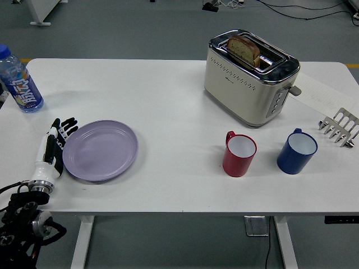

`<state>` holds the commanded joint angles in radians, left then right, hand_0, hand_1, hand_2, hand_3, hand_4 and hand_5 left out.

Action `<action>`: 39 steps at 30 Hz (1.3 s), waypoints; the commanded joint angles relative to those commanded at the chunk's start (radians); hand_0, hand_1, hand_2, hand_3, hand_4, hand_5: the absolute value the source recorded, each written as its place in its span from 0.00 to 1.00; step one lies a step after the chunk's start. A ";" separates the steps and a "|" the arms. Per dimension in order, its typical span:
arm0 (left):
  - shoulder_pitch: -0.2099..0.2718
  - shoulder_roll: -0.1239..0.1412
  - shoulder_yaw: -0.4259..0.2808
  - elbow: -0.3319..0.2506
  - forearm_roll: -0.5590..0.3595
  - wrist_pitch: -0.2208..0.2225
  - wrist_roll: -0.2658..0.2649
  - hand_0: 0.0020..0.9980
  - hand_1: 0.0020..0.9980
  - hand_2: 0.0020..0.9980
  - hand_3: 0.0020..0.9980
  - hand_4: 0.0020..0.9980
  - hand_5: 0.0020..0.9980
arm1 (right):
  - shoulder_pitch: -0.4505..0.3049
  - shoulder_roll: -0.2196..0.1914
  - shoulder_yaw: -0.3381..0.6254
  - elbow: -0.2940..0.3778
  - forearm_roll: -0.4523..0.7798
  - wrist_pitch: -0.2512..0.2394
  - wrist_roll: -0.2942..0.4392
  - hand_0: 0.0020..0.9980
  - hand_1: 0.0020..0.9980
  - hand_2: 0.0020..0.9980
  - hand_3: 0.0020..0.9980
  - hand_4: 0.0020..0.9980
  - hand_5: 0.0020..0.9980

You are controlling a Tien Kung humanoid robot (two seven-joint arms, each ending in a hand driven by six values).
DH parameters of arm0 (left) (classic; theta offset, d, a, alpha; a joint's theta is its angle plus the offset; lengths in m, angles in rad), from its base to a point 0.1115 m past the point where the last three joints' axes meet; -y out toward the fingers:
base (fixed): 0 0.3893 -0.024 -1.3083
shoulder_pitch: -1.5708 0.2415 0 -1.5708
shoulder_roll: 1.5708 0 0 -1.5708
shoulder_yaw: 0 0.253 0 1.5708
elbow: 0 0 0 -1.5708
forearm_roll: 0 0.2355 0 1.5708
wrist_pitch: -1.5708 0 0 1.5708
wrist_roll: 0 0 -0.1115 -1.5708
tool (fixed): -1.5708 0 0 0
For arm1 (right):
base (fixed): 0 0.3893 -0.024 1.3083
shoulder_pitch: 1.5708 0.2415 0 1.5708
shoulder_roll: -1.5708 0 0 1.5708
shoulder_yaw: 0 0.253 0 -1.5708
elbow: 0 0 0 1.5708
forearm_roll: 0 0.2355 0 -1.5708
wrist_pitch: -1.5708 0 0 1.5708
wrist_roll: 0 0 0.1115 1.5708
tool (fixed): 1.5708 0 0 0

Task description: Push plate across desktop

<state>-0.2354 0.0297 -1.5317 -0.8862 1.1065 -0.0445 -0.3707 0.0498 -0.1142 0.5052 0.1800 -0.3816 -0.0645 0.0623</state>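
Note:
A lavender plate (101, 149) lies flat on the white table (168, 106), left of centre. My left hand (54, 147) stands edge-on against the plate's left rim, its black and white fingers spread apart, holding nothing. The left forearm comes up from the bottom left corner. My right arm does not show.
A blue-capped water bottle (19, 81) stands at the far left edge. A cream toaster (249, 75) with bread in a slot sits at the back right. A red mug (239, 153) and a blue mug (297, 151) stand right of the plate; a metal rack (340, 128) is at the right edge.

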 joint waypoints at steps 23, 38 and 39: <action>-0.024 -0.021 0.064 -0.016 -0.008 -0.001 -0.001 0.81 0.84 0.81 0.72 0.57 1.00 | 0.009 -0.003 0.004 0.000 -0.009 0.003 0.001 0.71 0.72 0.79 0.74 0.33 0.26; -0.038 -0.027 0.123 -0.014 -0.023 -0.002 -0.002 0.81 0.84 0.81 0.72 0.57 1.00 | 0.013 -0.004 0.011 0.000 -0.020 0.003 0.000 0.70 0.72 0.79 0.74 0.33 0.26; -0.038 -0.028 0.128 -0.015 -0.024 -0.003 -0.002 0.81 0.84 0.81 0.72 0.57 1.00 | 0.013 -0.004 0.011 0.000 -0.020 0.003 0.000 0.70 0.72 0.79 0.74 0.33 0.26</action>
<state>-0.2736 0.0020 -1.4035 -0.9016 1.0824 -0.0470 -0.3728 0.0632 -0.1186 0.5163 0.1800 -0.4018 -0.0616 0.0620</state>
